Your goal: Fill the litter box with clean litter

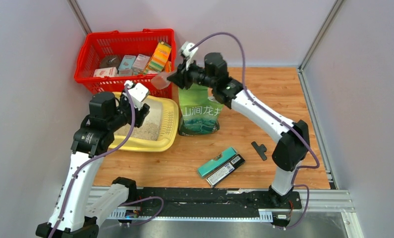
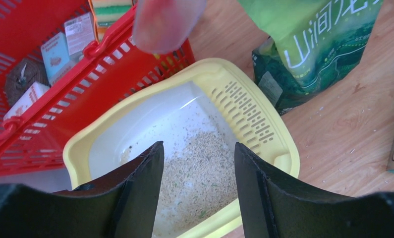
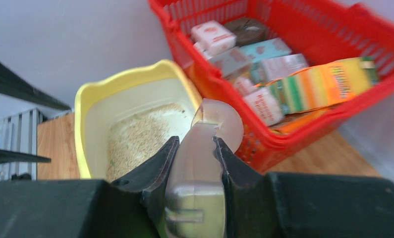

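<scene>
The pale-yellow litter box lies left of centre. A patch of beige clean litter covers its near end. My left gripper hangs open over that end with nothing between its fingers. In the left wrist view the litter shows between the open fingers, inside the slotted rim. My right gripper is shut on the handle of a translucent scoop, held in the air above the box's far right corner. The right wrist view shows the scoop clamped, with the litter box and litter below.
A red mesh basket of packaged goods stands just behind the litter box. A green printed bag stands upright to its right. Teal and black flat boxes and a small black part lie on the wooden table. Walls close in on both sides.
</scene>
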